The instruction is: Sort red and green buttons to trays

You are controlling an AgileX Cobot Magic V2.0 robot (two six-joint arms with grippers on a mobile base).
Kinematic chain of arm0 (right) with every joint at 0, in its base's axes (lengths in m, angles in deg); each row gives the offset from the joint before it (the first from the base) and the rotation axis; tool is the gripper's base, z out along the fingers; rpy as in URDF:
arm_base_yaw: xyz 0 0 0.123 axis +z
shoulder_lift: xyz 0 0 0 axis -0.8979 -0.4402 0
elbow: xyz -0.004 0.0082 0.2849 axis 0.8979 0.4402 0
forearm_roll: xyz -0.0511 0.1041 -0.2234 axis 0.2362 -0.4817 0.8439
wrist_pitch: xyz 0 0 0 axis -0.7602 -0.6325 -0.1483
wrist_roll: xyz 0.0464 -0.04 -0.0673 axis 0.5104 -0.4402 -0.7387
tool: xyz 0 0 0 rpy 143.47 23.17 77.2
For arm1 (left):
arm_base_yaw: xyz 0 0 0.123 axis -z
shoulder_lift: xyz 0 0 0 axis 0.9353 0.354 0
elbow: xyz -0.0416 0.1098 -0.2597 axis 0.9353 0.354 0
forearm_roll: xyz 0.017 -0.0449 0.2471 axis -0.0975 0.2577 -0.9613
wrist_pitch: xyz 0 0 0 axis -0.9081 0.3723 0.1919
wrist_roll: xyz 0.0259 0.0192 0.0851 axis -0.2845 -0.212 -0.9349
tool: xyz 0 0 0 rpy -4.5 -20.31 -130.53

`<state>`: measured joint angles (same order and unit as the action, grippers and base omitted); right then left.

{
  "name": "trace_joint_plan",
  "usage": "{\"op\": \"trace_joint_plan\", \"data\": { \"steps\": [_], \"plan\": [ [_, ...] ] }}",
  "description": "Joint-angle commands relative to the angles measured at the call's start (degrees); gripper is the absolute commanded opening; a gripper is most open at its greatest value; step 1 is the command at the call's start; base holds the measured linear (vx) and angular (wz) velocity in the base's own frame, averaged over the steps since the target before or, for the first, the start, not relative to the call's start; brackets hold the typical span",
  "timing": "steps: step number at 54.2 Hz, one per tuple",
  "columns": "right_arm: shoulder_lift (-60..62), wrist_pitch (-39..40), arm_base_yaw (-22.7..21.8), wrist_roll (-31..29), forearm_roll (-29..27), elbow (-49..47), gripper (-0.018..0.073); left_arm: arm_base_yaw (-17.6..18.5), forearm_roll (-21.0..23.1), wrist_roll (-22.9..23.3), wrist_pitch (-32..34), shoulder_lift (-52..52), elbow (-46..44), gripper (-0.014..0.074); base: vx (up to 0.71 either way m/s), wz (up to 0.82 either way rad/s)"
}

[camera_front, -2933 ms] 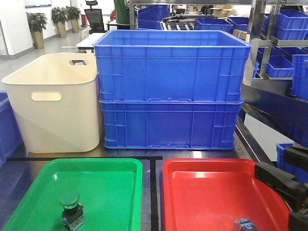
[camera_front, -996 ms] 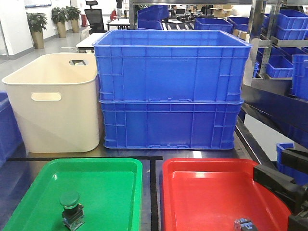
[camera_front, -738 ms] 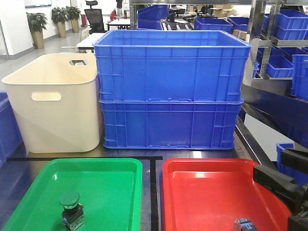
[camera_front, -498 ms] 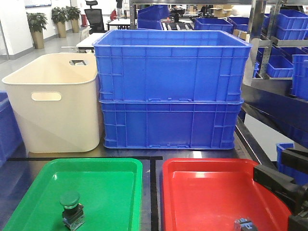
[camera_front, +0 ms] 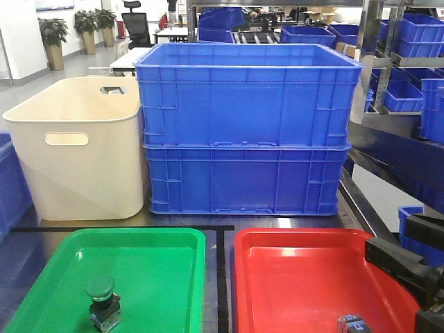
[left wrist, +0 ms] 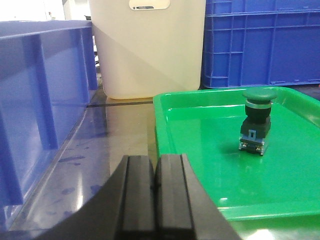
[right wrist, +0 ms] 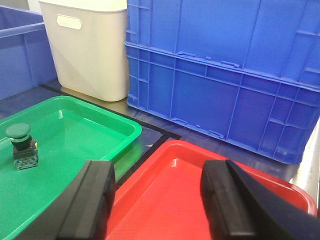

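Note:
The green button (camera_front: pixel 103 300) stands upright in the near-left part of the green tray (camera_front: pixel 163 267); it also shows in the left wrist view (left wrist: pixel 257 122) and the right wrist view (right wrist: pixel 21 145). In the red tray (camera_front: pixel 305 284), the red button (camera_front: pixel 350 324) shows only as a grey-blue body at the frame's bottom edge, its cap cut off. My left gripper (left wrist: pixel 155 165) is shut on nothing, low beside the green tray's (left wrist: pixel 200 150) left rim. My right gripper (right wrist: pixel 157 172) hangs open over the red tray (right wrist: pixel 190 195), with nothing between its fingers.
Behind the trays stand a cream tub (camera_front: pixel 76 146) and two stacked blue crates (camera_front: pixel 246 125). Another blue crate (left wrist: pixel 40 100) lies to the left of the green tray. Shelving with blue bins (camera_front: pixel 416 35) lines the right side. A black tape line (camera_front: pixel 220 277) runs between the trays.

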<state>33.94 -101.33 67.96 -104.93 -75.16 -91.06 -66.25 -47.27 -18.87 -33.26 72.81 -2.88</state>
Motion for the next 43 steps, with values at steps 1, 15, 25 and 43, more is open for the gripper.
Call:
{"op": "trace_joint_plan", "data": {
  "steps": [1, 15, 25, 43],
  "plan": [
    [0.4, 2.0, -0.2, -0.1, -1.8, -1.9, 0.0438, 0.3, 0.6, 0.0, 4.9, -0.3, -1.3, -0.0006, 0.00, 0.00],
    [7.8, 2.2, -0.2, 17.8, 16.7, -0.5, 0.0218, 0.3, 0.6, 0.0, 4.9, -0.3, -1.3, -0.0006, 0.00, 0.00],
    [17.9, -1.1, -0.2, 45.7, 44.5, 2.5, -0.0015, 0.3, 0.6, 0.0, 4.9, -0.3, -1.3, -0.0006, 0.00, 0.00],
    [37.6, 9.0, -0.2, 69.2, 67.2, 19.5, -0.0012, 0.3, 0.6, 0.0, 4.9, -0.3, -1.3, -0.0006, 0.00, 0.00]
  ]
}}
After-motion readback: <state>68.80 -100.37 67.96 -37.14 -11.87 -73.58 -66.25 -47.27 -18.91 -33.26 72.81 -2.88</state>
